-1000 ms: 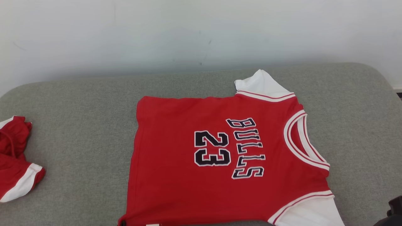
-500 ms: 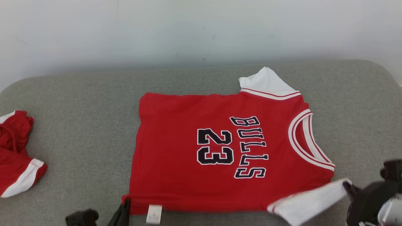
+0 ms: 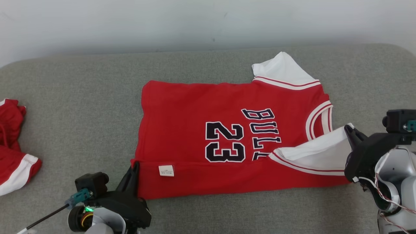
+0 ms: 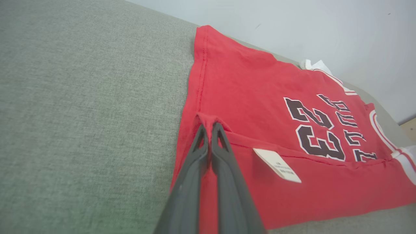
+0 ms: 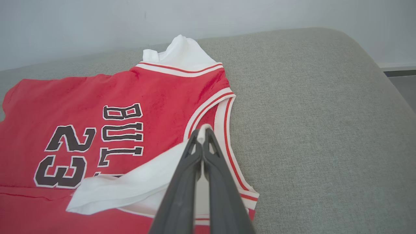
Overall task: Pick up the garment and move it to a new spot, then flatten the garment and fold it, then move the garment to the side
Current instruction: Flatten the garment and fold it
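Note:
The garment (image 3: 195,113) is a red jersey with white sleeves and "BULLS 23" in black, spread on the grey cushion (image 3: 81,97). Its near edge is folded up over the body, a white label (image 3: 166,170) showing on the fold. My left gripper (image 3: 135,166) is shut on the red hem corner at the lower left, seen pinched in the left wrist view (image 4: 209,125). My right gripper (image 3: 348,129) is shut on the white sleeve tip, drawn over the neckline (image 5: 203,130). The far sleeve (image 3: 282,70) lies flat.
A second red and white piece of clothing (image 3: 13,156) lies bunched at the cushion's left edge. A pale wall (image 3: 195,22) runs behind the cushion. The cushion's rounded right end (image 5: 373,81) drops off toward the floor.
Both grippers have come up into the head view, carrying the jersey's near edge and near sleeve away from me, over the body. The head camera has also tilted down.

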Tool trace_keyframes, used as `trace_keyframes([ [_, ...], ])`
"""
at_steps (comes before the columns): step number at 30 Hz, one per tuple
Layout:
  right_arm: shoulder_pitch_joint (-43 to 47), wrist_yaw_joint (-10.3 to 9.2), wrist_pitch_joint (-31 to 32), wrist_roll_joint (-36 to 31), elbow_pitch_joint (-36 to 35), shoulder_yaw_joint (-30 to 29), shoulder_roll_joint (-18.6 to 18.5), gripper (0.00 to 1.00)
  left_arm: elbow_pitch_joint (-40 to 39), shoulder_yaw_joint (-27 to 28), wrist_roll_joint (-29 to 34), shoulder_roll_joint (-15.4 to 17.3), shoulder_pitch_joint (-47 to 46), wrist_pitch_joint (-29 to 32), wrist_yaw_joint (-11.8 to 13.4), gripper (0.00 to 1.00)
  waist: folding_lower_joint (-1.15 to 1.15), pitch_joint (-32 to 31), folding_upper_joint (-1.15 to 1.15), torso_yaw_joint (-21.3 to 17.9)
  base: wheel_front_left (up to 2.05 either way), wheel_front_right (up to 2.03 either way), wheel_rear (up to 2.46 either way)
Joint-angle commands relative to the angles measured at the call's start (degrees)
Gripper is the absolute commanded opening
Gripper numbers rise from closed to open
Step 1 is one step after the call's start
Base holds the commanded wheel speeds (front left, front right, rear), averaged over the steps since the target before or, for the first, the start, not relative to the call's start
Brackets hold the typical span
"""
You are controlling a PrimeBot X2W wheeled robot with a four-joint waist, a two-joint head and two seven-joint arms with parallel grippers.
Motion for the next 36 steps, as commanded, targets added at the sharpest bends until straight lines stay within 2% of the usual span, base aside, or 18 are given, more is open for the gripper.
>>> trace_keyframes([
  [1, -1.8, -0.12, -1.6, -0.4, 1.9, 0.6, -0.7, 0.00, 1.1, 0.4, 0.6, -0.4, -1.4, -1.2, -0.1, 0.00, -0.01, 1.3, -0.01, 0.2, 0.00, 0.00, 0.00],
  [11, -5.5, -0.12, -7.7, -1.0, 7.2, 0.8, -1.1, 0.00, 4.1, 0.7, 1.2, -1.4, -3.8, -3.8, -1.0, 0.00, -0.01, 2.3, -0.01, 0.8, 0.00, 0.00, 0.00],
  [21, -8.2, -0.12, -10.7, -2.8, 11.9, 0.4, -0.8, 0.00, 6.3, 0.4, 2.3, -1.9, -6.1, -5.0, -0.9, 0.00, -0.01, 2.7, -0.01, 1.1, 0.00, 0.00, 0.00],
  [22, -8.4, -0.12, -11.1, -2.9, 12.5, 0.3, -0.8, 0.18, 6.7, 0.2, 2.7, -2.1, -6.5, -5.2, -0.9, 0.04, -0.01, 2.7, -0.01, 1.1, 0.00, 0.00, 0.00],
  [23, -8.5, -0.12, -11.5, -3.1, 13.3, 0.1, -0.6, 0.98, 7.1, 0.0, 3.2, -2.2, -7.0, -5.3, -0.8, 0.43, -0.01, 2.7, -0.01, 1.2, 0.00, 0.00, 0.00],
  [24, -8.8, -0.12, -12.3, -3.4, 13.9, -0.4, -0.2, 1.00, 7.5, -0.2, 3.5, -2.3, -7.4, -5.4, -0.8, 1.00, -0.01, 2.6, -0.01, 1.2, 0.00, 0.00, 0.00],
  [32, -9.7, -0.12, -18.3, -2.9, 15.2, -0.7, 1.2, 1.00, 10.4, -0.5, 5.1, -2.9, -7.1, -6.2, -0.4, 1.00, -0.01, 0.5, -0.01, 1.2, 0.00, 0.00, 0.00],
  [36, -7.4, -0.12, -18.6, -3.4, 14.3, -1.8, 1.0, 1.00, 10.0, -0.8, 6.6, -2.3, -5.2, -6.6, 0.6, 1.00, -0.01, -1.0, -0.01, 1.3, 0.00, 0.00, 0.00],
])
